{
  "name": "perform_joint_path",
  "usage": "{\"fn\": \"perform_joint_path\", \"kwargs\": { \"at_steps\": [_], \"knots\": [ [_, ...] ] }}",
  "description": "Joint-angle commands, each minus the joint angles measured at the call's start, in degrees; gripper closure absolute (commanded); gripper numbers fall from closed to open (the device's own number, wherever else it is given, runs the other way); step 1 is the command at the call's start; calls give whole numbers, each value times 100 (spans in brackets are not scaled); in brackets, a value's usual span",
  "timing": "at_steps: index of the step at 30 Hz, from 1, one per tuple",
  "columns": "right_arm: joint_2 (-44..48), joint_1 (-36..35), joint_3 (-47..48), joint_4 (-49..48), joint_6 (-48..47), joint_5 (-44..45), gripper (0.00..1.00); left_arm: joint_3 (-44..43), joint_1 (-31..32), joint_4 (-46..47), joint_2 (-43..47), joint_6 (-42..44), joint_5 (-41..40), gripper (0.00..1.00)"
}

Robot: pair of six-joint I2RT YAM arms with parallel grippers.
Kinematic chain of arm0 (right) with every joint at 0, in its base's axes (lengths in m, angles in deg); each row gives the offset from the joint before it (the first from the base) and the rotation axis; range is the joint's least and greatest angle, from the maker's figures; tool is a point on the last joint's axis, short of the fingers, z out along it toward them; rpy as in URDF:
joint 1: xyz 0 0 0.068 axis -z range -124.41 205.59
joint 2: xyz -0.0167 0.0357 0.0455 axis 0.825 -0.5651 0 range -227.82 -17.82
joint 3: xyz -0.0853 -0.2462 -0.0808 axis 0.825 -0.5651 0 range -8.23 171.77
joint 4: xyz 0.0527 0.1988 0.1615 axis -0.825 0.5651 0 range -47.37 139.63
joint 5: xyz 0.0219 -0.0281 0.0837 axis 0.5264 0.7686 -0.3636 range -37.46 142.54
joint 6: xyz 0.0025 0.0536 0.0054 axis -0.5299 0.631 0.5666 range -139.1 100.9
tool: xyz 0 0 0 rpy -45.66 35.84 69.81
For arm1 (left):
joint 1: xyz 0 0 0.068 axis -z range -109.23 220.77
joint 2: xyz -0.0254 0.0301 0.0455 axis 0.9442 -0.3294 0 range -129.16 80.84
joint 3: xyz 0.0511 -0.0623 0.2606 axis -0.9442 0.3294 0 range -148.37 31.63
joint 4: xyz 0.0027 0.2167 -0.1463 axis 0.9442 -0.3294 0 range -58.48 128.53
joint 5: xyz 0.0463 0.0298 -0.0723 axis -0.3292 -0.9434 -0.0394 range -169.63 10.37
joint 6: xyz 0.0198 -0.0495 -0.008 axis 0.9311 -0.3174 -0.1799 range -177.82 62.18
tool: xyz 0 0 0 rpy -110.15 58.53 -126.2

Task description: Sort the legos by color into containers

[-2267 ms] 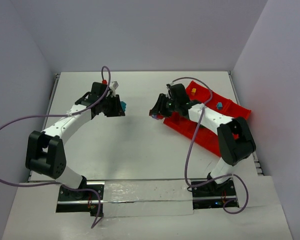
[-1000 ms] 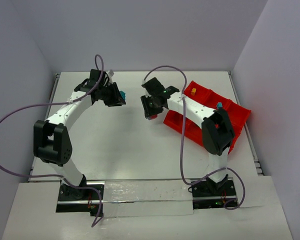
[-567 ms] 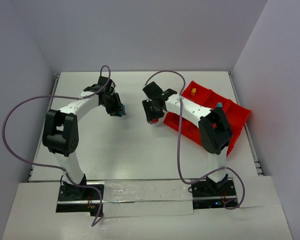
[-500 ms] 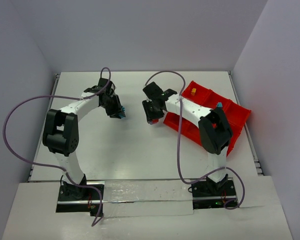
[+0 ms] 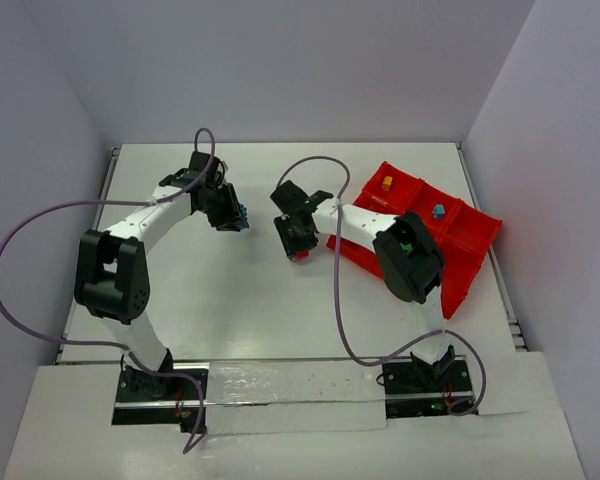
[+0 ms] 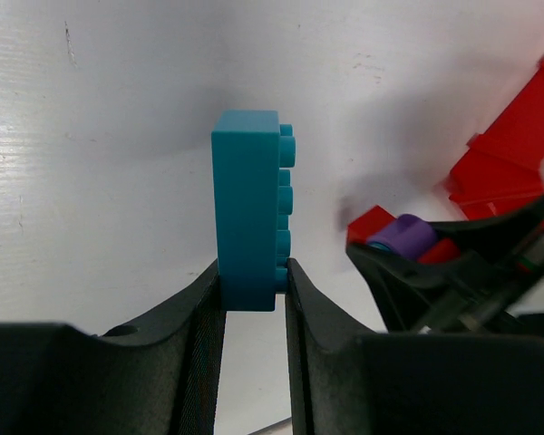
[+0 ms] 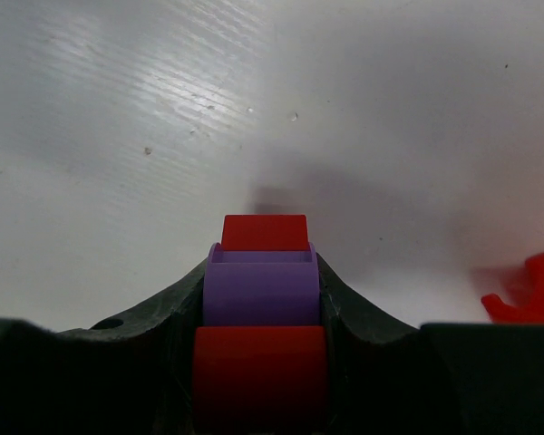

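We stretch our left white-and-black arm from its near-left base out to the far side, then bend it right. Its left gripper points toward the middle, black fingers clamped on an upright teal-blue plastic brick. Our right white-and-black arm folds at the elbow and reaches left. Its right gripper sits near the left one but apart from it, pinching a stacked purple-and-red plastic piece.
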Motion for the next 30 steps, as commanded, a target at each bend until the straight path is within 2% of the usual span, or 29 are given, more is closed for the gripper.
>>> {"fn": "perform_joint_path", "kwargs": {
  "at_steps": [1,3,6,9,14,20,25,30],
  "knots": [
    [-166,-62,200,-178,41,331,64,-300,26,26,287,33,-3,100],
    [-228,-78,196,-173,43,376,62,-344,26,2,315,40,-13,100],
    [-293,-96,188,-163,41,444,50,-417,26,-41,315,66,-31,100],
    [-344,-107,170,-156,50,469,29,-476,26,-102,298,85,-24,100],
    [-79,-113,301,-32,41,508,16,-558,26,-150,340,108,-25,100],
    [484,-80,1179,458,-86,289,15,-859,26,-303,318,317,101,100],
    [979,98,2179,907,-240,18,15,-1197,17,-616,118,965,672,100],
    [1322,493,2262,654,92,-684,19,-1144,17,-478,246,1302,1217,100]
  ]
}}
